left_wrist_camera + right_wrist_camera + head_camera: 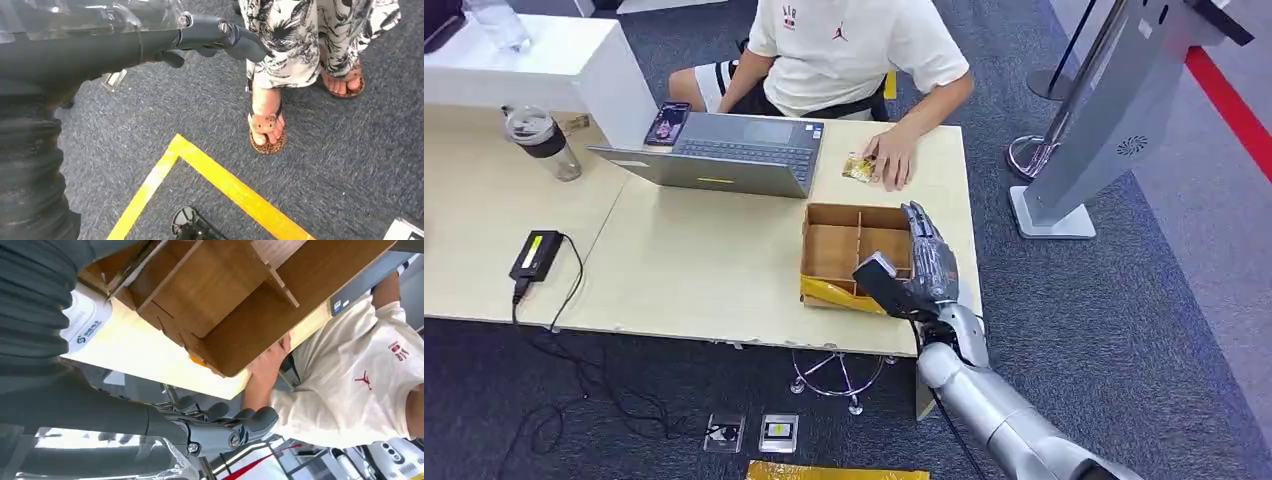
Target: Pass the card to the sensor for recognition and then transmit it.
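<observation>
Over the pale wooden desk [704,270] we hold our right hand [924,262], fingers apart and empty, beside the brown divided cardboard box [849,250], presumably awaiting the person's small gold card [858,166].

My right hand [927,262] hangs over the divided cardboard box [856,243]; bare tabletop [704,270] lies open leftward, but the laptop [724,152] (and a person's hand [891,157]) block the far side.

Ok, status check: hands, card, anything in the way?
Right hand empty, over the divided cardboard box. Left hand empty, hanging low. Gold card on the table, by a person's hand, not yet picked.
</observation>
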